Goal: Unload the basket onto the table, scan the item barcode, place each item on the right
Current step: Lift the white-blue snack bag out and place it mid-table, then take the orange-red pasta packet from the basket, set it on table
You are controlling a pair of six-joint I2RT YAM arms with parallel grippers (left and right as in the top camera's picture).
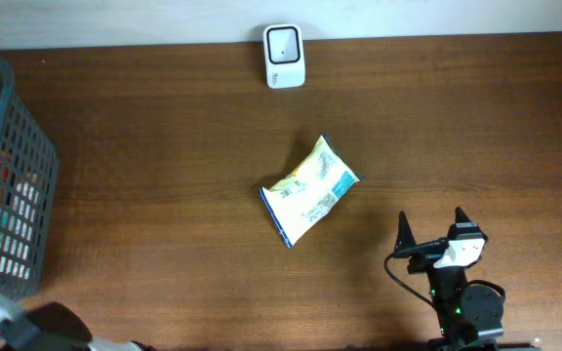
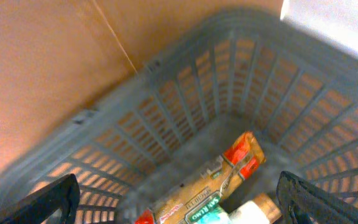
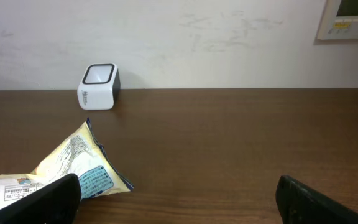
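Both spread wide and empty, left hand hangs over the basket, right hand faces the snack packet, which could skid or crumple, hiding its barcode

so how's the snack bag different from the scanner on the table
Colour: the snack bag is yellow, white and blue; the scanner is plain white with a dark window on top. Shape: the bag is a soft, crinkled pouch, the scanner a rigid rounded box. Place: the bag lies flat and diagonal mid-table, the scanner stands at the far edge by the wall. Both rest on the brown table, apart from each other.
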